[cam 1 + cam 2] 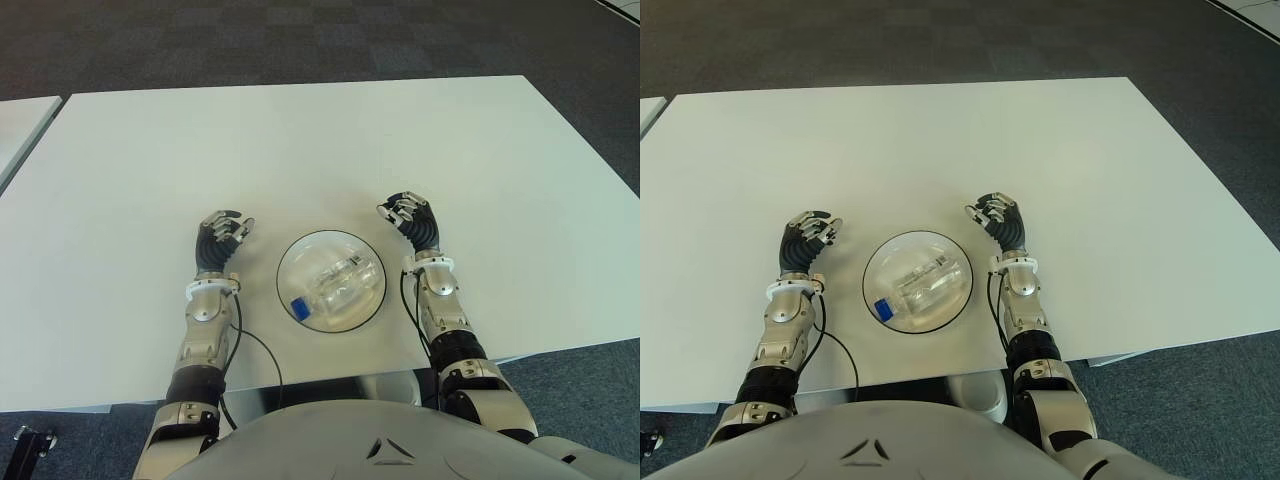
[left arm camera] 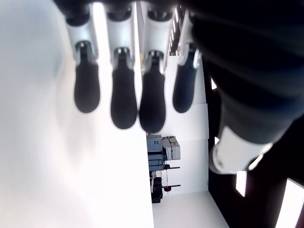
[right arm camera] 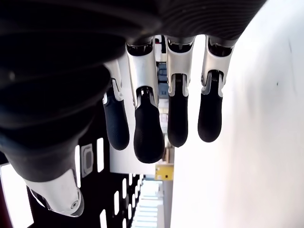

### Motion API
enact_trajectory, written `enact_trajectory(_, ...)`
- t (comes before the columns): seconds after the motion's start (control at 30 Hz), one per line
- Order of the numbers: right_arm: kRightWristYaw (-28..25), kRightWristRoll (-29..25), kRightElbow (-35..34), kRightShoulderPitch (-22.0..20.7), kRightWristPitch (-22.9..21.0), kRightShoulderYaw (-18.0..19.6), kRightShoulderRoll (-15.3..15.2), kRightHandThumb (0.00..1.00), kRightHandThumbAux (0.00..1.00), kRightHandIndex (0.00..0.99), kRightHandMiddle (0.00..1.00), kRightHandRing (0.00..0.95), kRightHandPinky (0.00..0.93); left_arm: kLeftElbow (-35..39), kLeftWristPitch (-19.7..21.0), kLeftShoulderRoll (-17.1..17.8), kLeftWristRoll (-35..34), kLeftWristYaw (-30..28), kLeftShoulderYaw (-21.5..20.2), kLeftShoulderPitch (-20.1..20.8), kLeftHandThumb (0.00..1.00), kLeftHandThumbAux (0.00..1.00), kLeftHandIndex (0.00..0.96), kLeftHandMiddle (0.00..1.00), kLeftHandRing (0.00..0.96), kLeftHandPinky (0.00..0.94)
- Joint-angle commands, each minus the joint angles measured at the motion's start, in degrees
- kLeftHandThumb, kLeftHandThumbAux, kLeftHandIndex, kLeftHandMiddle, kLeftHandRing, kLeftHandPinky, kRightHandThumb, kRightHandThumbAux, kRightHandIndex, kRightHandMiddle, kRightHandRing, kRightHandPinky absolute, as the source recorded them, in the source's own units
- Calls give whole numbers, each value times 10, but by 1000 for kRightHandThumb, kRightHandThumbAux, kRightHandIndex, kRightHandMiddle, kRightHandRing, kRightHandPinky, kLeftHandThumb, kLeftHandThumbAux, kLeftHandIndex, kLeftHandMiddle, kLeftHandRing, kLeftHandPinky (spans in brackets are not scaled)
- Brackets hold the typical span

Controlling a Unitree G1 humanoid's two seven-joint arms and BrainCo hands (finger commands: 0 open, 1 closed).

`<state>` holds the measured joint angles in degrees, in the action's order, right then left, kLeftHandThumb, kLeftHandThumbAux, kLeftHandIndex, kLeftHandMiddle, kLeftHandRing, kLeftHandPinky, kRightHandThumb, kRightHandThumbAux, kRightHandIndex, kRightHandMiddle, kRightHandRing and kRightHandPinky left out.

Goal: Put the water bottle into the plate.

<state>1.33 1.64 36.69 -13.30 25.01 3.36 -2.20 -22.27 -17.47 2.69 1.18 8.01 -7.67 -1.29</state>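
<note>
Clear plastic makes the water bottle hard to trace against the white plate; only its blue cap, pointing toward the robot's left and the near table edge, reads plainly. The bottle lies on its side inside the plate, tilted diagonally, and no hand touches it. Any label on it cannot be read.

White table carries the plate near its front edge, between the two hands. Left hand shows just beside the plate on its left, right hand just beside it on its right; both are apart from the rim. Forearms are cut off by the robot's torso at the bottom of the eye views. A second table's corner is clipped at the far left edge, and dark carpet lies beyond.

Wrist views show neither bottle nor plate. Left wrist view shows the left fingers loosely bent with nothing between them; right wrist view shows the right fingers likewise relaxed and empty. Right hand is clear of the tabletop; whether the left hand touches it cannot be told.
</note>
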Motion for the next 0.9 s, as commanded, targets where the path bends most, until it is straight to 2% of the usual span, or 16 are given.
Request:
enact_trajectory(0.03, 2, 0, -2, 10, -14, -1, 2, 708, 727, 439, 729, 726, 743, 4, 9, -5, -1, 0, 2, -7, 709, 714, 436, 625, 604, 586)
enact_trajectory(0.9, -1, -3, -8, 13, -16, -1, 5, 708, 727, 439, 725, 722, 739, -5, -5, -6, -11, -2, -4, -6, 710, 712, 436, 641, 619, 608)
